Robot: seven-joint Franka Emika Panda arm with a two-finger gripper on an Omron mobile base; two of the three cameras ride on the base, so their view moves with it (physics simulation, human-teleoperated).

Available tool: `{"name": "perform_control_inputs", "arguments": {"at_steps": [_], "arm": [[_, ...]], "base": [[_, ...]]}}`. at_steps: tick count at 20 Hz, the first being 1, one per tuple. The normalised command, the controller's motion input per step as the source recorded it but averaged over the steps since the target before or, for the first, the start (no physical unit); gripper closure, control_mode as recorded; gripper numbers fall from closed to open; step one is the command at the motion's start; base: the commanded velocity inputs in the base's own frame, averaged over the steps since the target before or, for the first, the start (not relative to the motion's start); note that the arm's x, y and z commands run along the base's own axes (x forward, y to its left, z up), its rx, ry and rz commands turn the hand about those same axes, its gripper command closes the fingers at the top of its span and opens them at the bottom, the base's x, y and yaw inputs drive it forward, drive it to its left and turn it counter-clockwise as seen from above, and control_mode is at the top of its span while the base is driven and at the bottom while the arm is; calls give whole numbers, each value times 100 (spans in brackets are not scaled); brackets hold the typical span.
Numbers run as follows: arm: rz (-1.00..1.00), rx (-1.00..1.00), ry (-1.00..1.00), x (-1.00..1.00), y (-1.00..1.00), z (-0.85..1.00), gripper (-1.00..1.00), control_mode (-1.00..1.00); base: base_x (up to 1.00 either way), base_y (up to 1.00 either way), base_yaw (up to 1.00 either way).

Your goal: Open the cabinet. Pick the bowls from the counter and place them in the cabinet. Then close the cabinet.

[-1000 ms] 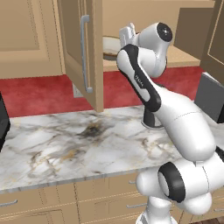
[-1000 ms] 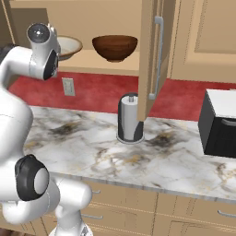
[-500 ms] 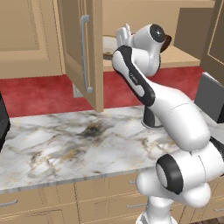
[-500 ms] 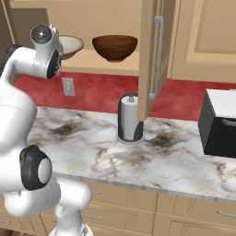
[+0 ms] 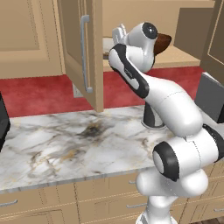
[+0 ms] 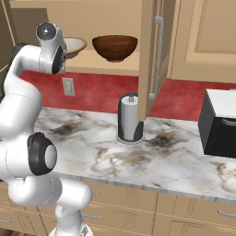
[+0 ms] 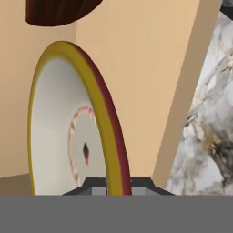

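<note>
The gripper (image 5: pixel 119 33) is clamped narrow on the rim of the cream-white bowl (image 7: pixel 68 132), which sits in the open cabinet (image 6: pixel 124 69) at about 9 o'clock of the dark wood bowl (image 6: pixel 115 47) on the shelf. If the jaws part while the bowl is tilted on its edge, it could roll or tip off the shelf toward the counter (image 5: pixel 78 144). On pulling out, the arm could catch the left door (image 5: pixel 83 52), at 9 o'clock of the hand
</note>
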Motion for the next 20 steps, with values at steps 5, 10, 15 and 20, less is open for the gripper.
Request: {"name": "perform_control_inputs", "arguments": {"at_steps": [5, 10, 15, 20], "arm": [[0, -6, 4, 38, 1, 0, 100, -100], [0, -2, 0, 22, 0, -4, 100, -100], [0, 0, 0, 1, 0, -1, 100, -100], [0, 0, 0, 0, 0, 0, -100, -100]], "base": [[0, 0, 0], [0, 0, 0], [0, 0, 0], [0, 0, 0]]}}
